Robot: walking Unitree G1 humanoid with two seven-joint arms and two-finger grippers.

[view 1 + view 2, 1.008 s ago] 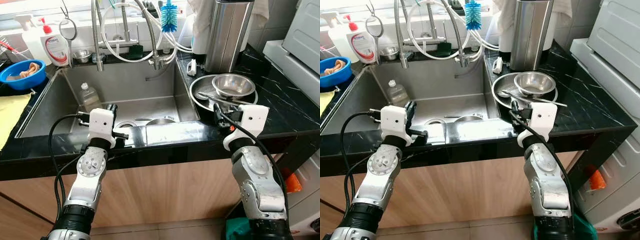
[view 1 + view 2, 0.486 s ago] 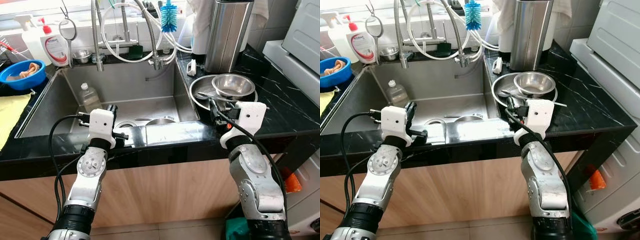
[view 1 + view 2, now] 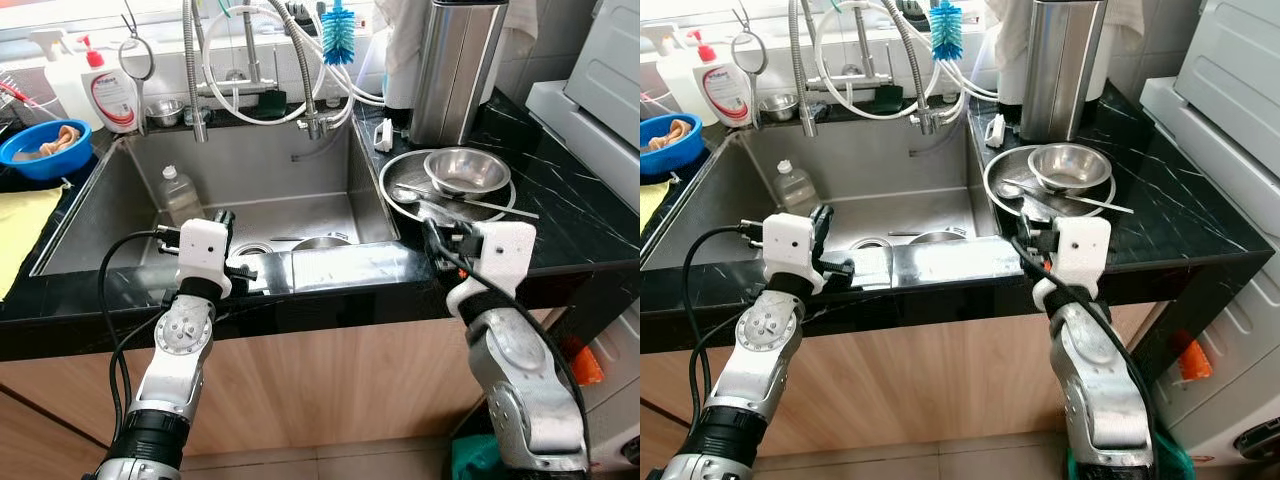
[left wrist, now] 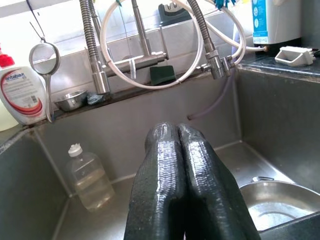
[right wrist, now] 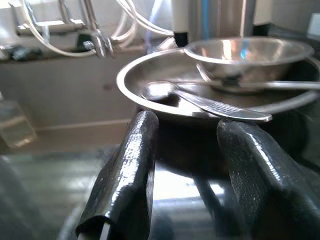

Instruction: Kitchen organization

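Steel plate [image 3: 400, 180] w/ bowl [image 3: 466, 170] & spoon [image 5: 200, 102] on counter by sink [image 3: 250, 180] | R gripper [image 5: 187, 165] released, just before plate rim | L gripper [image 4: 182, 185] clenched on nothing, over sink | wrist cam: pan [image 4: 275, 200], bottle [image 4: 90, 177] in sink

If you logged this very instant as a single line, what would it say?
right gripper: open, just short of plate rim | spoon and bowl on plate | left gripper: shut, over sink | nothing held
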